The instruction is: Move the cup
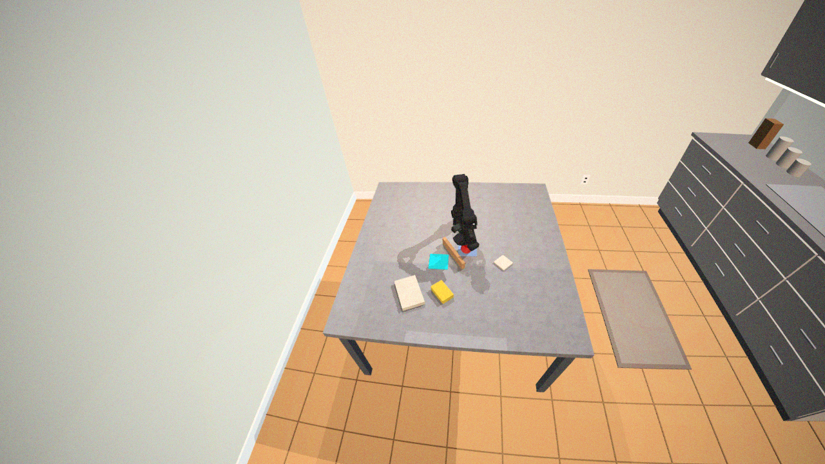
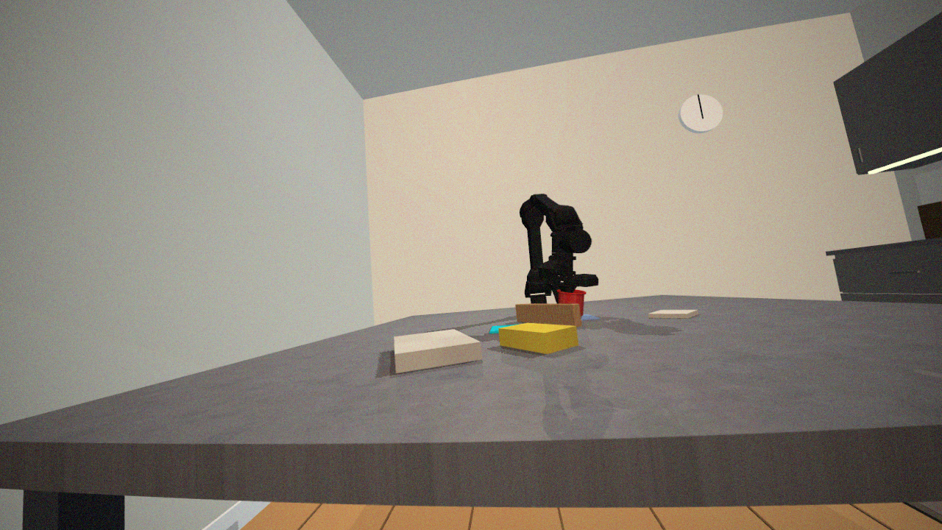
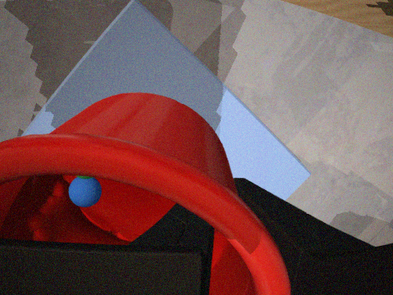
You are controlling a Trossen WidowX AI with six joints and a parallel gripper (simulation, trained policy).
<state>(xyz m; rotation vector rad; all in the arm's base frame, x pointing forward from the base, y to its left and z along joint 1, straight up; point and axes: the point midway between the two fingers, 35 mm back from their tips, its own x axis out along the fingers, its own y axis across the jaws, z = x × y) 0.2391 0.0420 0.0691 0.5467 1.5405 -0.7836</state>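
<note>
The red cup is upright on or just over the blue pad; the wrist view does not show its base clearly. My gripper is shut on the cup's wall, with one finger inside the cup and the other outside. A blue marble and the edge of a green marble show inside the cup; the rest of the inside is hidden by the rim and finger. The cyan pad lies bare on the other side of the wooden bar.
The wooden bar stands between the two pads, close beside the cup. A yellow block and a large cream block lie towards the front. A small cream block lies on the right.
</note>
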